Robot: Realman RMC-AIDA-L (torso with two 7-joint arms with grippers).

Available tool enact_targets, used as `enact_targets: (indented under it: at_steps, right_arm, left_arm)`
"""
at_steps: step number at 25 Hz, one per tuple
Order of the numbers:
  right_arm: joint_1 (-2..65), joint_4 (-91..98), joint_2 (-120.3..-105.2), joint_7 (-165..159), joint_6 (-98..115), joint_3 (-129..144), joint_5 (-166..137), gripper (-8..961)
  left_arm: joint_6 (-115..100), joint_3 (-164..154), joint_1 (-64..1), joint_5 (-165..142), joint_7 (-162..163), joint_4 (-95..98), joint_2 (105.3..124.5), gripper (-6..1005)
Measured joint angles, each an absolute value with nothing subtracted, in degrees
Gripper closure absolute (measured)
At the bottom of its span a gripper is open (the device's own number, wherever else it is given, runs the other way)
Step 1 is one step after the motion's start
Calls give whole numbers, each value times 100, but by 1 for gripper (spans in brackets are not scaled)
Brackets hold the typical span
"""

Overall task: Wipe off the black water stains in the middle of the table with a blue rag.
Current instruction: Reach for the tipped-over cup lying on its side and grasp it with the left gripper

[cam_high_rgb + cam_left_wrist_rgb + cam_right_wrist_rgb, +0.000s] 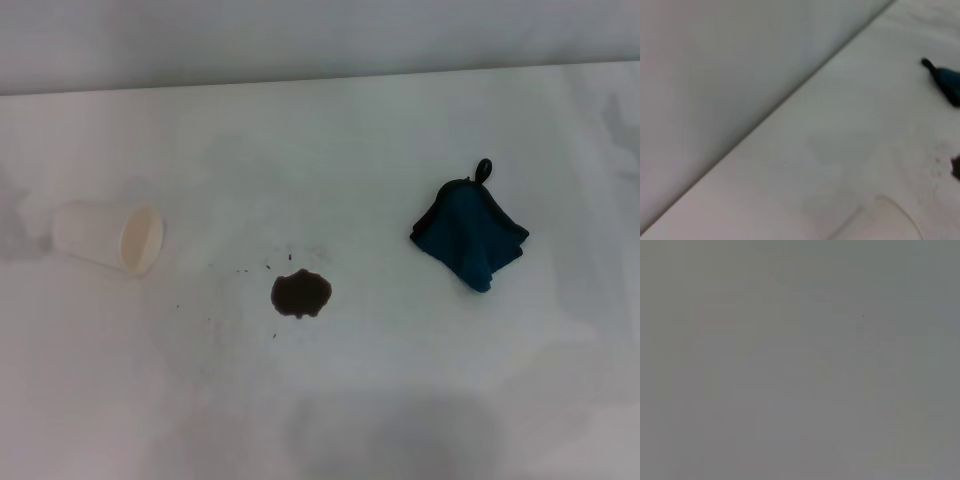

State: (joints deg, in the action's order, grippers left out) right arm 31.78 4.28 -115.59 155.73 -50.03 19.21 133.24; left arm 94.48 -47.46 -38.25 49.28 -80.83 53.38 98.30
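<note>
The black water stain (300,293) is a small dark blotch near the middle of the white table (330,130), with tiny specks to its left. The blue rag (468,233) lies bunched on the table to the right of the stain, its black loop pointing to the far side. In the left wrist view, part of the rag (947,82) and an edge of the stain (956,167) show at the frame's border. Neither gripper shows in any view. The right wrist view shows only plain grey.
A white paper cup (110,237) lies on its side at the left of the table, its mouth facing the stain; its rim shows faintly in the left wrist view (890,220). The table's far edge (320,78) meets a grey wall.
</note>
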Motion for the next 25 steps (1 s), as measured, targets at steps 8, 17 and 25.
enact_targets:
  at_steps: [8,17,25]
  right_arm:
    - [3270,421,-11565,15337,-4980,1916,13324,113]
    - [3306,387,-11582,15267,-4758,1916,13324,114]
    - [3271,301,-11590,15048,-4753,1767,13324,114]
  left_arm:
    - [9762,-4809,-4418,3665,-8487,5657,9993,112]
    - [9218,-5423,-4634,2854,-9364,6115,10518,112]
    - [8885,-6105,-4605,2776,-9917,6125,10782,111]
